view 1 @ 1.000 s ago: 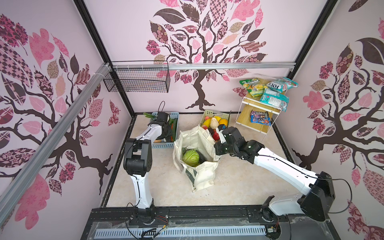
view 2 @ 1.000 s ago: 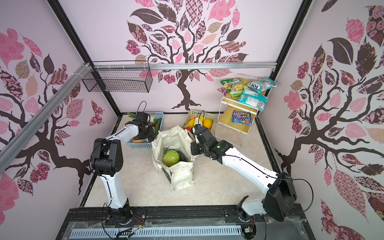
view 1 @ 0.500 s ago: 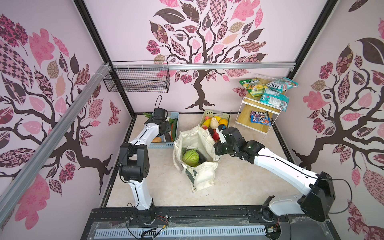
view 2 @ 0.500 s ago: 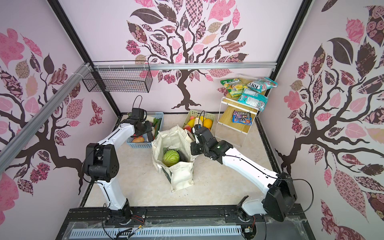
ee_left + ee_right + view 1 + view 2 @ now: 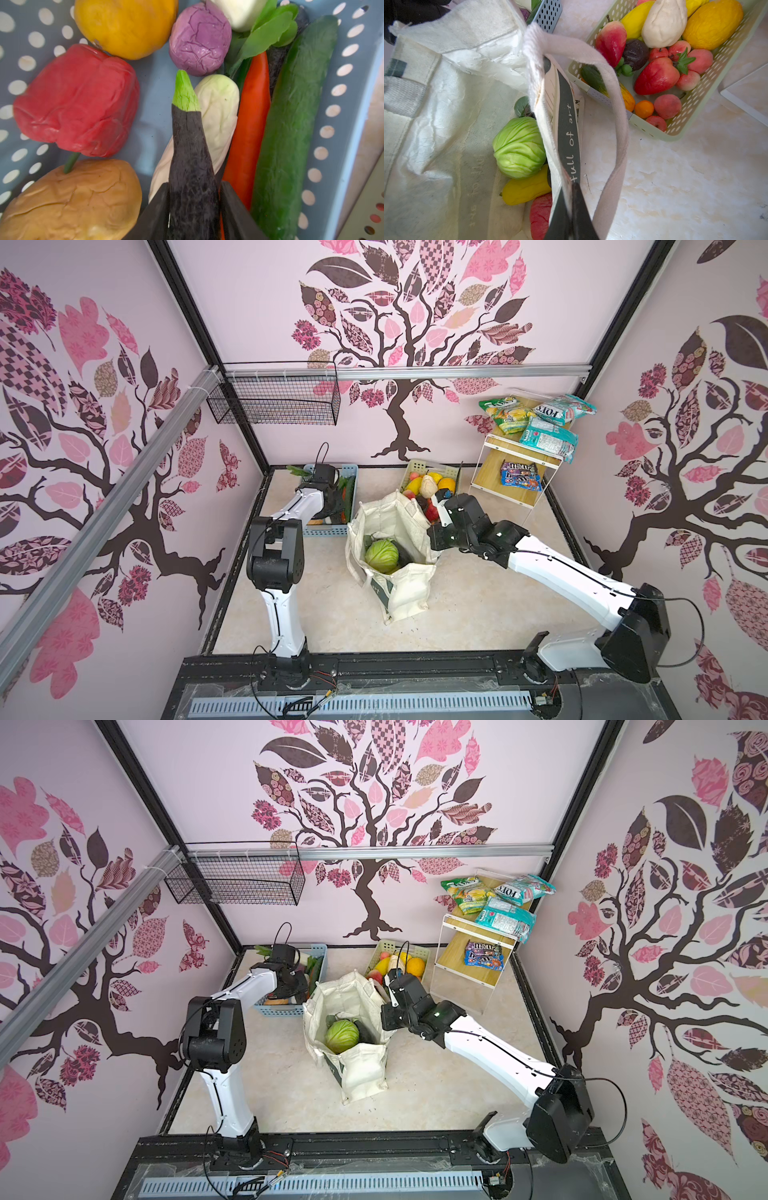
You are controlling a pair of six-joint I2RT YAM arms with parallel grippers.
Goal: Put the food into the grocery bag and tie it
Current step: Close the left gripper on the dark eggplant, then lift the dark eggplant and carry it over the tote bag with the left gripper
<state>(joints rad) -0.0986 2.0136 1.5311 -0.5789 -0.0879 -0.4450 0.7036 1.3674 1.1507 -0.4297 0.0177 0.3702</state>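
**Eggplant gripped, bag rim pinched**

In a top view, the grocery bag (image 5: 407, 589) stands mid-frame with the cabbage (image 5: 381, 554) inside. Left wrist view: the left gripper (image 5: 194, 185) clamps an eggplant (image 5: 190, 145) at lower centre, above the blue basket (image 5: 154, 93). Right wrist view: the right gripper (image 5: 572, 193), at bottom centre, pinches the bag's rim.

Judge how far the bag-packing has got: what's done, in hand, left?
Done: cabbage and a yellow fruit lie in the grocery bag. In hand: left claw grips an eggplant in the blue basket; right claw pinches the bag's rim. Left: handles untied.
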